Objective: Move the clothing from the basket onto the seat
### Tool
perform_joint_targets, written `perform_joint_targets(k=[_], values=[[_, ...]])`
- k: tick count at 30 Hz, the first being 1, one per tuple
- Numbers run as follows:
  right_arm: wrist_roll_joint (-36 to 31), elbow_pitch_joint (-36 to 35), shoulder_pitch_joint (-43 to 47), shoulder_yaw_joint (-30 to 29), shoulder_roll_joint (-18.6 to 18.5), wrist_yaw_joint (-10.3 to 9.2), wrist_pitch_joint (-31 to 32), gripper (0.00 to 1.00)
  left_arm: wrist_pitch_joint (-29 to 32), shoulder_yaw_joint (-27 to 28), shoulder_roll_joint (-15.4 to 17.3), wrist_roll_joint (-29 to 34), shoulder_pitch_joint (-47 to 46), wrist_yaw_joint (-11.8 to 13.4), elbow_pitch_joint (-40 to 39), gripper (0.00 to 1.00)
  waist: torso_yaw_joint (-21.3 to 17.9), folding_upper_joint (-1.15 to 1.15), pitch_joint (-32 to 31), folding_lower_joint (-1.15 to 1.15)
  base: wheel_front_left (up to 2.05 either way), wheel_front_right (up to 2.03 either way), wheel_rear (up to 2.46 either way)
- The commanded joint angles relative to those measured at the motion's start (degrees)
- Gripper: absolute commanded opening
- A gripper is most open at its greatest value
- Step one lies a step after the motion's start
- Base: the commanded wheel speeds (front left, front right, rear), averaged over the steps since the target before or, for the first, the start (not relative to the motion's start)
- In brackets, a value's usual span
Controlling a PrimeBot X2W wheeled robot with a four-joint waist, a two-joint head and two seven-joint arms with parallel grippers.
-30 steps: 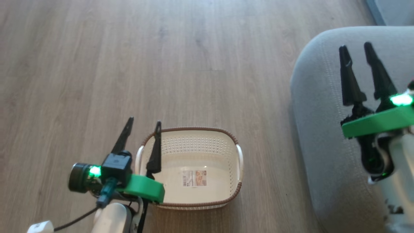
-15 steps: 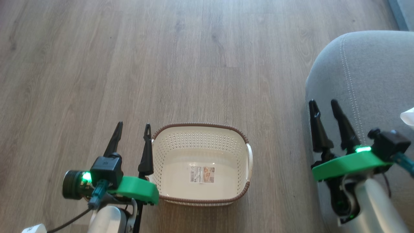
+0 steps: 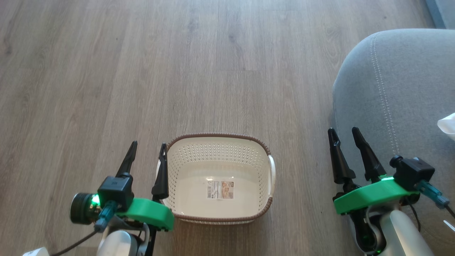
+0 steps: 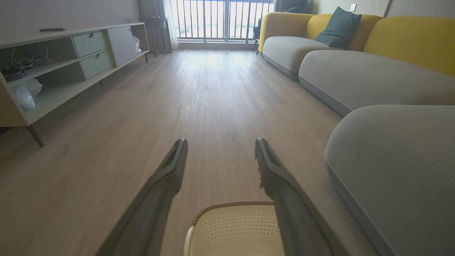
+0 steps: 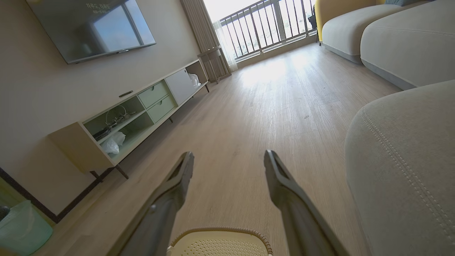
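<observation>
- on the wood-plank floor (image 3: 106, 71), near the bottom middle of the head view, a small cream plastic basket (image 3: 217, 156) with perforated walls and a brown woven-look rim stands upright.
- its inside shows a bare cream bottom with a small printed label (image 3: 220, 189) stuck flat in the middle.
- the large grey fabric seat (image 3: 408, 89) with pale double stitching lies to the basket's right, its rounded corner toward the basket and a strip of floor between them.
- a small white piece (image 3: 448, 126) rests on the seat at the right edge of the head view; it is cut off, and i cannot tell what it is.
- the left gripper (image 3: 148, 144) hangs at the basket's left side, its two dark fingers spread wide with nothing between them; the inner finger crosses the basket's left rim, and i cannot tell whether they touch.
- the right gripper (image 3: 343, 129) hangs at the seat's left edge, fingers wide apart and empty.
- the left wrist view shows a low pale media cabinet (image 4: 71, 53) along one wall and a grey sofa with yellow backs (image 4: 355, 67) opposite.
</observation>
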Motion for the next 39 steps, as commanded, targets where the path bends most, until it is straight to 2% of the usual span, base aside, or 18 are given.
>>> perform_joint_targets(k=[1,19,27,39], values=[[-0.23,-1.89,-1.28,1.01,0.43,0.0,-0.38,1.0,-0.29,2.55,-0.12,-0.11,-1.37,0.03,-1.75,1.0,-0.04,0.0,0.04,0.0,0.0,0.0,0.0],[0.59,-1.37,-1.17,0.54,1.13,0.0,-0.38,1.0,-0.29,3.56,-0.13,-1.92,-0.69,-1.56,-2.63,1.0,0.39,0.0,-0.25,0.0,0.0,0.0,0.0],[0.79,-1.18,-1.23,0.62,1.13,0.0,-0.38,1.0,-0.29,4.28,-0.13,-4.06,-0.53,-2.99,-1.31,1.0,0.3,0.0,-0.36,0.0,0.0,0.0,0.0],[1.42,-0.58,-1.41,0.31,1.3,0.0,-0.38,1.0,-0.29,5.04,-0.13,-5.28,-0.77,-3.17,-0.9,1.0,0.24,0.0,-0.34,0.0,0.0,0.0,0.0]])
